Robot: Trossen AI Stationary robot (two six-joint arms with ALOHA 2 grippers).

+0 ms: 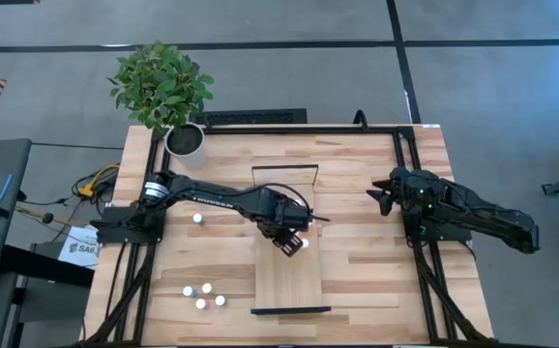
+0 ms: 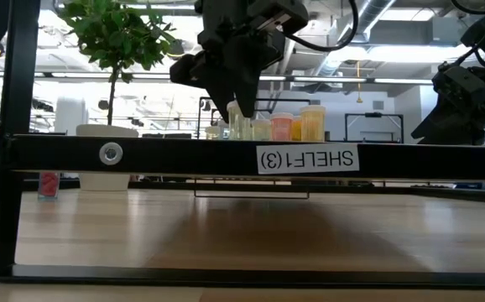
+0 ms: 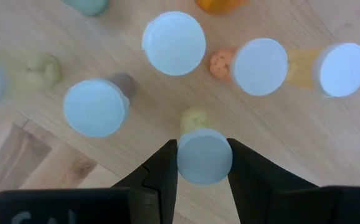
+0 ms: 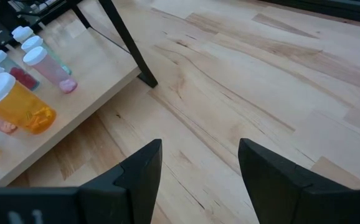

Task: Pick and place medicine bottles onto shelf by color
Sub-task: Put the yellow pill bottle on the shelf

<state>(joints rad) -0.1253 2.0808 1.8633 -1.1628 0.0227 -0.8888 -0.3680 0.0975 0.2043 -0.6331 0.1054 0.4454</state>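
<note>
Holding a white-capped bottle (image 3: 204,155) clamped in its jaws, left gripper (image 3: 203,163) hovers over shelf (image 1: 289,280) among standing bottles (image 3: 174,43); lowering off-line could topple neighbours. Right gripper (image 4: 200,163) waits at right, jaws apart, empty.

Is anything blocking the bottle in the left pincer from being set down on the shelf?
Nothing visible does. The left pincer is shut on a white-capped pale yellow bottle above the light-wood shelf; the other white-capped bottles stand close around the held one.
</note>
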